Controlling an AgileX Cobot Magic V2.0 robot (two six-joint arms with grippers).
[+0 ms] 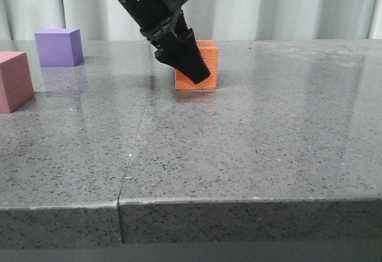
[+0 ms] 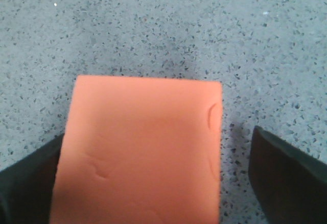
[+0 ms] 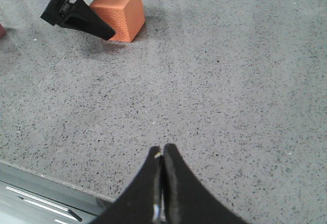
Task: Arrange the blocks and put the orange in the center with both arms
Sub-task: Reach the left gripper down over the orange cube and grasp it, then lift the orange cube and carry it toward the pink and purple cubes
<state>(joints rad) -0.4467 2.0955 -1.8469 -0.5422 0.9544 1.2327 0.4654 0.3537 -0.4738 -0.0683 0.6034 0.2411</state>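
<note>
At the far left, around nine o'clock, sits the pink block [image 1: 13,80], the purple block [image 1: 58,46] just behind it at ten. Toward twelve, the orange block [image 1: 203,66] rests flat, square-on, no long axis. The left gripper [image 1: 192,66] straddles it, jaws spread, one finger clear. It looks light, soft foam; take opposite flat sides. The right gripper [image 3: 162,183] hangs pinched closed, empty.
</note>
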